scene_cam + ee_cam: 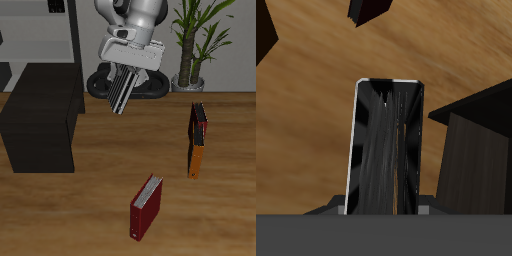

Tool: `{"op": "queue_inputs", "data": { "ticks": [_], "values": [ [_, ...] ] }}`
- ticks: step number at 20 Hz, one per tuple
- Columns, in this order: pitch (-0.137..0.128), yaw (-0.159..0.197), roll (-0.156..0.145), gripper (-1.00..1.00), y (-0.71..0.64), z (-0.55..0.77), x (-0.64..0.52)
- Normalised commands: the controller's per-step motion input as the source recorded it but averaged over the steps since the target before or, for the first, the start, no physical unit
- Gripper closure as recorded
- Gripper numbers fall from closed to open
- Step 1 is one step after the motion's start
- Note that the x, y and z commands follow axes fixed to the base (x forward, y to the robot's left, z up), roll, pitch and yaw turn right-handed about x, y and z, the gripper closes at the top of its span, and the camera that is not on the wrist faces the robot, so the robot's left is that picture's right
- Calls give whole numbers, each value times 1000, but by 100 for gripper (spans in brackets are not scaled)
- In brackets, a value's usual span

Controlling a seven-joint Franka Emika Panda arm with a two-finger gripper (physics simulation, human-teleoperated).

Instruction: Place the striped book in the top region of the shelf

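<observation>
My gripper (122, 88) is shut on the striped book (121, 90) and holds it in the air, tilted, above the table and beside the black shelf (40, 115). The book fills the middle of the wrist view (386, 150), with the shelf's dark corner (476, 150) close beside it. The shelf's flat top is bare. The fingertips show on either side of the book.
A dark red book (146, 207) stands on the table near the front edge. An orange-and-black book (198, 138) stands farther back. A potted plant (195, 40) is behind it. A pale-grey open-frame rack (35, 30) stands behind the shelf.
</observation>
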Motion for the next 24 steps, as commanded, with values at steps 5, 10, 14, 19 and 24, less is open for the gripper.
{"op": "queue_inputs", "data": {
  "ticks": [5,10,14,19,24],
  "values": [
    [24,32,-179,100,-141,-184,20],
    [-50,27,-90,100,-20,-20,-27],
    [-23,18,-125,100,42,-85,112],
    [7,4,-91,100,41,-31,63],
    [-43,2,-84,100,77,35,53]
  ]
}}
